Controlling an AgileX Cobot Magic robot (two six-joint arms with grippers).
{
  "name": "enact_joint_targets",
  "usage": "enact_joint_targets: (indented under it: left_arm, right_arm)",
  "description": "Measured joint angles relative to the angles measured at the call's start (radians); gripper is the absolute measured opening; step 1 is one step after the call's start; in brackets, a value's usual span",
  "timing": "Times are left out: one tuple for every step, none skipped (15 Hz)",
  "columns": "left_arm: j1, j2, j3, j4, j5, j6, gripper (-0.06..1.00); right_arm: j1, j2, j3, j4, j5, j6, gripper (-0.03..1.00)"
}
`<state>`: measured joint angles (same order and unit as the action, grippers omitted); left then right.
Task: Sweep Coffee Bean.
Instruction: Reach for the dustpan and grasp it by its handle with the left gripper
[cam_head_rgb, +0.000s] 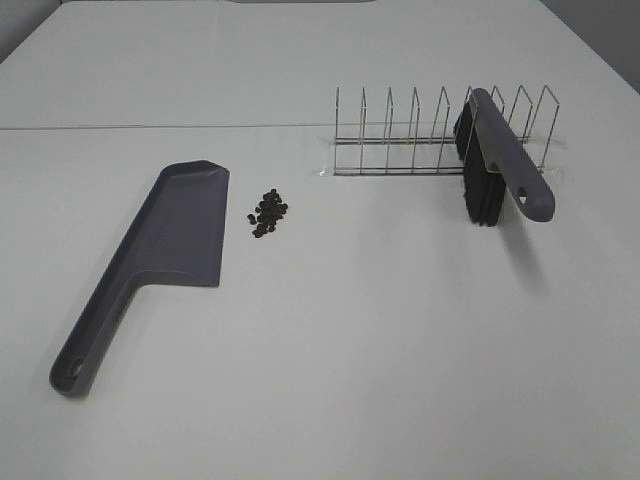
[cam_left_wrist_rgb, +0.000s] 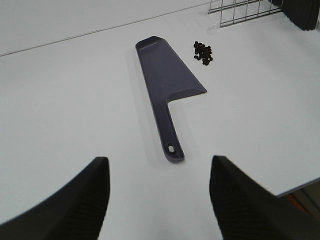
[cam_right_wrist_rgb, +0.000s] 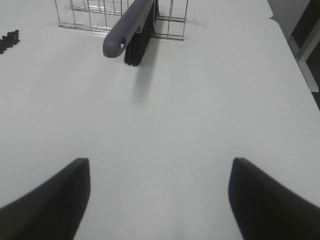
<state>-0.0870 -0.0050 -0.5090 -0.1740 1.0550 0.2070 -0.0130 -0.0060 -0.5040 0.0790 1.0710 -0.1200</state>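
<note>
Cluster of coffee beans lies on the worktop, just beside the dustpan near its open mouth, all outside the pan. The dustpan lies flat with its handle toward the robot. The wire rack holds the brush in a slot near its right end, bristles down. The left tool has its fingers apart and grips nothing. The right tool is likewise apart.

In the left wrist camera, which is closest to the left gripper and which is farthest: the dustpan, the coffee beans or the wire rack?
1. Dustpan: nearest, its handle end pointing toward the left gripper.
2. Coffee beans: farther out, beside the dustpan's wide end.
3. Wire rack: farthest, beyond the beans.
</note>
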Motion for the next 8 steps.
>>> enact_joint_targets:
  left_arm:
    - [0.000,0.000,0.000,0.000,0.000,0.000,0.57]
    - [0.000,0.000,0.000,0.000,0.000,0.000,0.57]
    - [0.000,0.000,0.000,0.000,0.000,0.000,0.57]
    - [0.000,0.000,0.000,0.000,0.000,0.000,0.57]
    - [0.000,0.000,0.000,0.000,0.000,0.000,0.57]
    - [0.000,0.000,0.000,0.000,0.000,0.000,0.57]
    - [0.000,0.000,0.000,0.000,0.000,0.000,0.57]
    - [0.000,0.000,0.000,0.000,0.000,0.000,0.57]
  right_arm:
    - [0.000,0.000,0.000,0.000,0.000,0.000,0.73]
    - [0.000,0.000,0.000,0.000,0.000,0.000,0.73]
    - [0.000,0.000,0.000,0.000,0.000,0.000,0.73]
    - [0.000,0.000,0.000,0.000,0.000,0.000,0.73]
    - [0.000,0.000,0.000,0.000,0.000,0.000,0.73]
    - [0.000,0.000,0.000,0.000,0.000,0.000,0.73]
    - [0.000,0.000,0.000,0.000,0.000,0.000,0.73]
    - [0.000,0.000,0.000,0.000,0.000,0.000,0.73]
